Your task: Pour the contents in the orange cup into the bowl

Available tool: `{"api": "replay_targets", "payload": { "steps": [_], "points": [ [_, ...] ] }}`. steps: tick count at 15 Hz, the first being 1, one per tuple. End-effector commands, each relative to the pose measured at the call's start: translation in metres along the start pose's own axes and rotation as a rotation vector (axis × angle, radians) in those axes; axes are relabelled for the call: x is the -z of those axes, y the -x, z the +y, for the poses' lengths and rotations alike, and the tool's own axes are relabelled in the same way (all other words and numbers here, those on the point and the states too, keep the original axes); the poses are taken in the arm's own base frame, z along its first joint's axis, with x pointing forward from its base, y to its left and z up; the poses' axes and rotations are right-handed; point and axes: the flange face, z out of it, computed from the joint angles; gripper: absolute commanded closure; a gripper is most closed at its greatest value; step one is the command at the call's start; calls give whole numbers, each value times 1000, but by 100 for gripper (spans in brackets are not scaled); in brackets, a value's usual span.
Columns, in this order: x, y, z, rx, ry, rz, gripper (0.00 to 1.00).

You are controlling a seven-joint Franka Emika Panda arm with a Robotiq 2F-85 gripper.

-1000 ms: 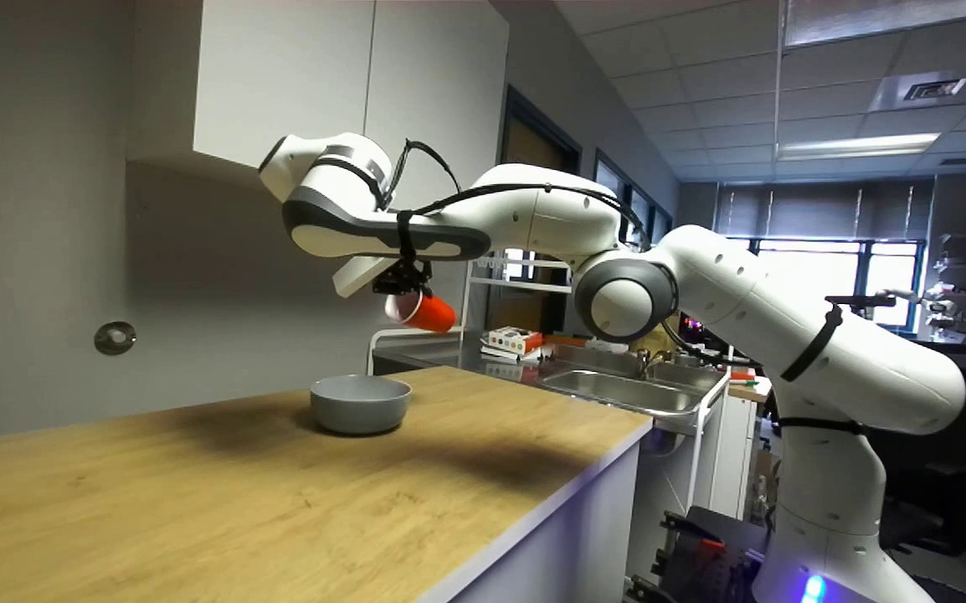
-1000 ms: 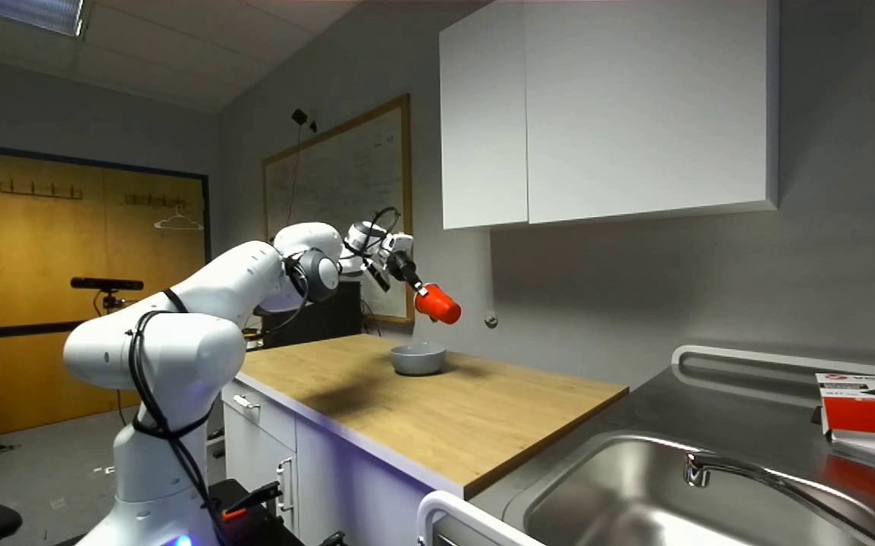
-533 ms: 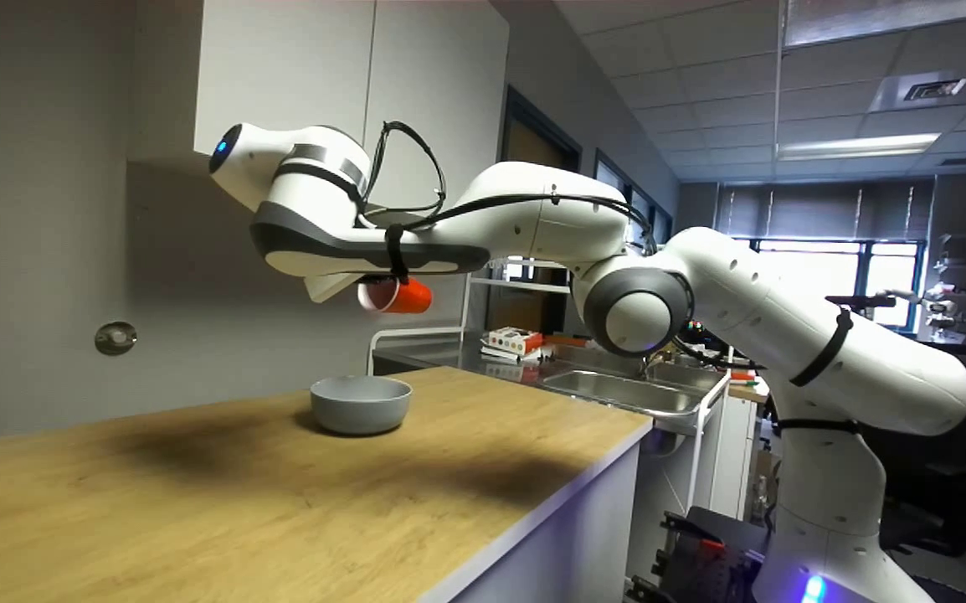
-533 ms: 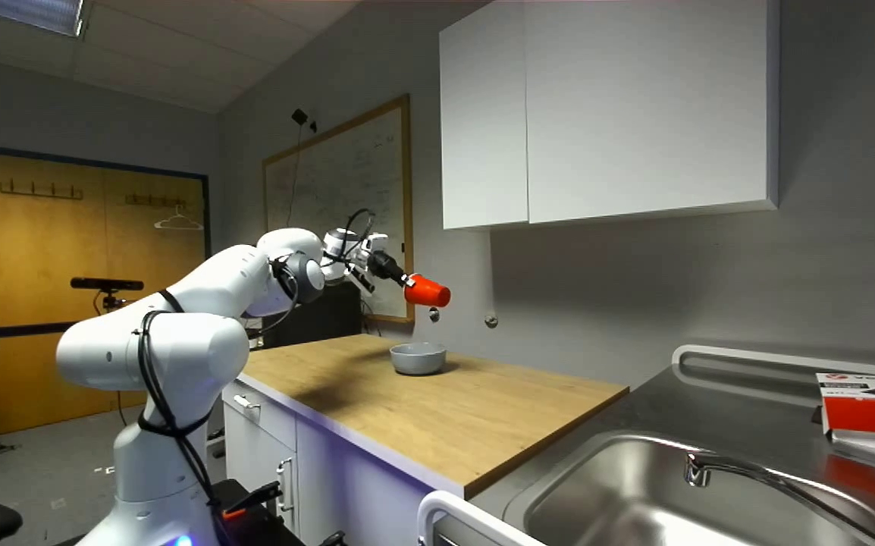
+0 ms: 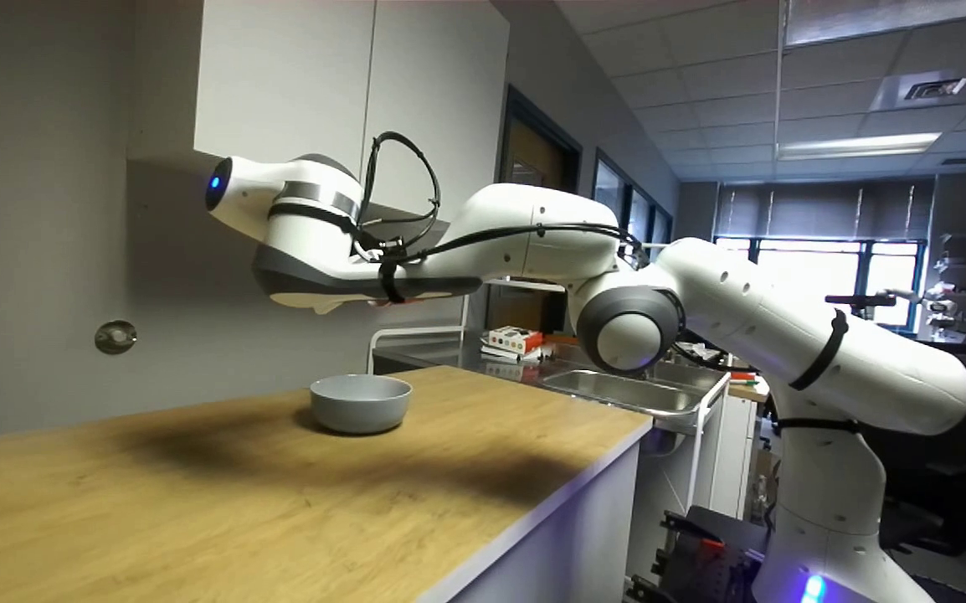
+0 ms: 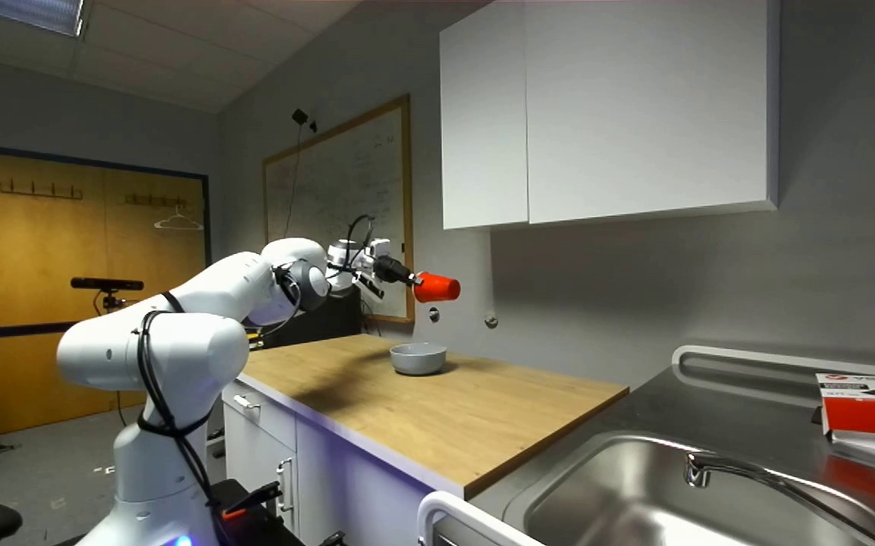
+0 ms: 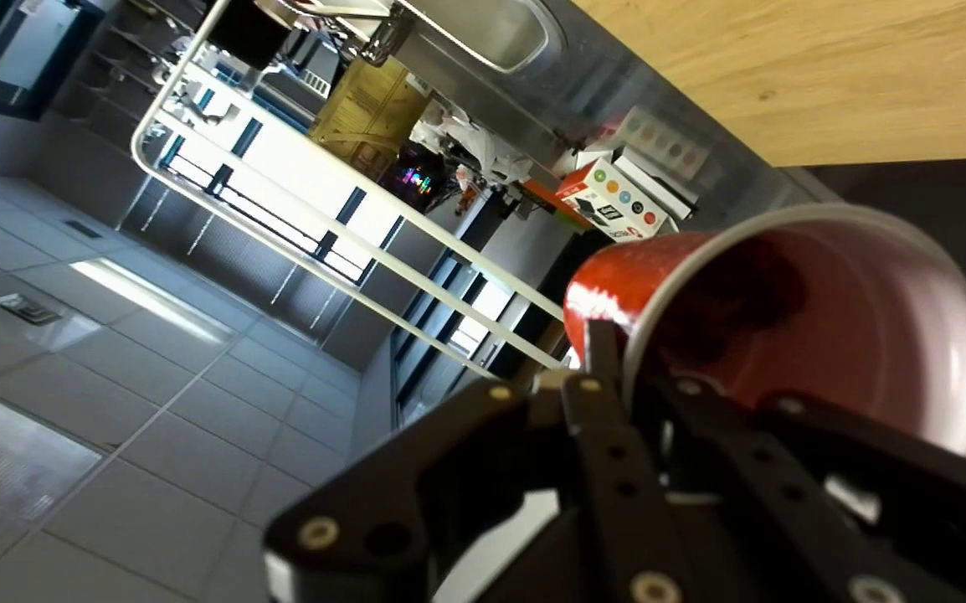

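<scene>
The orange cup is held in the air above the bowl's height, lying on its side, nearly level. In the wrist view its open mouth and reddish inside face the camera. I cannot tell whether anything is in it. My gripper is shut on the cup's wall at the rim, one finger outside and one inside. The gripper also shows in an exterior view. In an exterior view the arm hides nearly all of the cup. The grey bowl stands upright on the wooden counter in both exterior views; its inside is barely visible.
The wooden counter ends beside a metal sink with a faucet. A red and white box lies by the sink. A white wall cabinet hangs above the counter. A white rail stands at the counter's far end.
The cup has turned from base-down tilt to nearly level, still held. The wrist rose, then came lower again. In an exterior view the cup has gone behind the arm. The bowl has not moved.
</scene>
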Motion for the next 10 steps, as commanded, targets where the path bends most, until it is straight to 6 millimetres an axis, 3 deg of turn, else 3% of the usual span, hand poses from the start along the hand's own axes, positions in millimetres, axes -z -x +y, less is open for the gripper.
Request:
{"api": "replay_targets", "payload": {
  "steps": [1,10],
  "points": [
    [-13,-2,-3,-42,35,1,96],
    [-16,-1,-5,-124,92,89,96]
  ]
}}
